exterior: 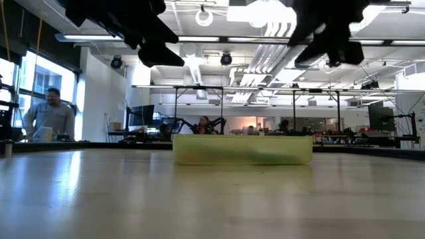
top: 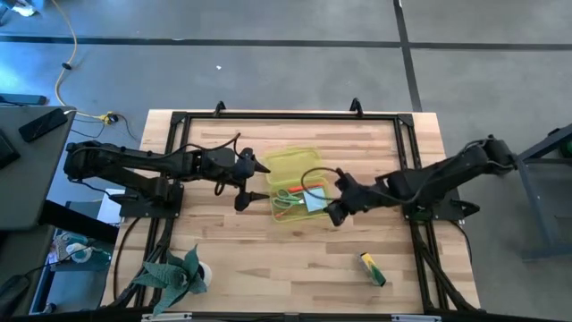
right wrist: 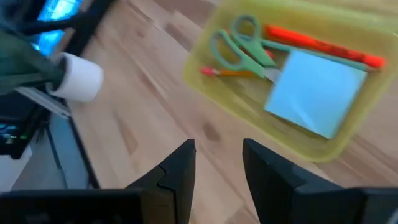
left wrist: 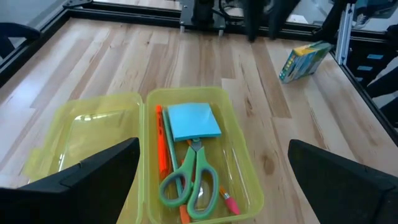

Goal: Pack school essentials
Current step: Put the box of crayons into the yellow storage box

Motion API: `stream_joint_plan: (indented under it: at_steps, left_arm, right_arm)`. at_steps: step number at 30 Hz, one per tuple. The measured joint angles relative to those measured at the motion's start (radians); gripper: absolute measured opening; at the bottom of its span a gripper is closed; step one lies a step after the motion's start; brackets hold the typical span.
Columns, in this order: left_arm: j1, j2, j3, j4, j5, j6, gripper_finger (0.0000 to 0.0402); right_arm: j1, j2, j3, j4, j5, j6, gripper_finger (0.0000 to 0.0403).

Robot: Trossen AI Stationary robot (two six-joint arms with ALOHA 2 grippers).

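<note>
Left hand (top: 253, 182) wide, right hand (top: 335, 199) narrow and empty — both beside the yellow case (top: 288, 162).

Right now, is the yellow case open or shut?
Open. In the left wrist view the yellow case has its lid folded flat beside it, with the scissors and blue note pad exposed inside.

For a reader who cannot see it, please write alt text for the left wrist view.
An open translucent yellow case on a wooden table holds green-handled scissors, a light-blue note pad and an orange marker. The left tool's dark fingers frame it, spread wide.
</note>
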Motion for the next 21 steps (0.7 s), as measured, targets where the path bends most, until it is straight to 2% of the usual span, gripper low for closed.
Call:
stream_joint_plan:
  at_steps: [6,11,14,17,21]
  left_arm:
    - [0.000,0.000,0.000,0.000,0.000,0.001,0.0400]
    - [0.000,0.001,0.000,0.000,-0.002,0.002,0.0400]
    - [0.000,0.001,0.000,0.000,-0.005,0.008,0.0399]
    - [0.000,0.001,0.000,0.006,-0.009,0.040,0.0400]
    - [0.000,0.001,0.000,0.040,-0.019,0.063,0.0399]
  right_arm:
    - [0.143,0.000,0.119,-0.037,0.190,-0.019,0.0124]
    - [0.218,0.041,0.263,-0.268,0.250,0.034,0.0124]
    - [0.242,0.085,0.354,-0.453,0.209,0.140,0.0124]
    - [0.261,0.144,0.420,-0.628,0.124,0.258,0.0124]
    - [0.291,0.216,0.439,-0.715,-0.014,0.347,0.0124]
